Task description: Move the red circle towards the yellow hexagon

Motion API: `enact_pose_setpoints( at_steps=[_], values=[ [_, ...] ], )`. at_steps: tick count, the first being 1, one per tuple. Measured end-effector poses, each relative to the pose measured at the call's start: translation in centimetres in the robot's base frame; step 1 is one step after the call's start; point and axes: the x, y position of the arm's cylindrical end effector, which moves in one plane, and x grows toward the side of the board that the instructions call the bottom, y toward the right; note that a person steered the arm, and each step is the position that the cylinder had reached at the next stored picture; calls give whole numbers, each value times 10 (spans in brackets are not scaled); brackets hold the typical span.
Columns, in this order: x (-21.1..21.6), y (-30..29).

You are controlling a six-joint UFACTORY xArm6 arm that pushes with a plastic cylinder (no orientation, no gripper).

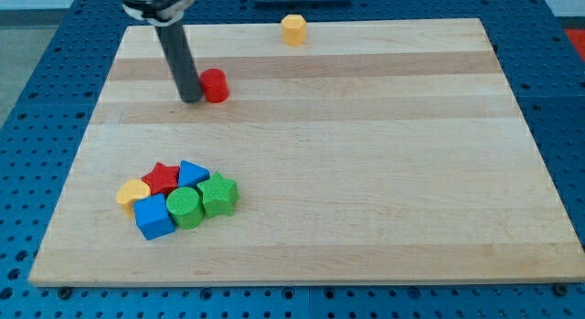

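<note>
The red circle (215,85) sits on the wooden board near the view's top left. The yellow hexagon (293,29) stands at the board's top edge, up and to the right of the red circle. My tip (191,99) rests on the board right at the left side of the red circle, touching it or nearly so. The dark rod rises from the tip toward the view's top.
A cluster of blocks lies at the lower left: a yellow block (132,192), a red star (162,178), a blue triangle (192,173), a blue cube (154,216), a green circle (184,207) and a green star (218,193). The wooden board (384,173) lies on a blue perforated table.
</note>
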Motion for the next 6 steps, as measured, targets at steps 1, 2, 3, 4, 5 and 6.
enact_pose_setpoints(
  at_steps=[1,2,3,4,5,6],
  values=[
    [0,28],
    [-4,50],
    [-32,55],
    [-60,55],
    [-78,57],
    [-81,71]
  ],
)
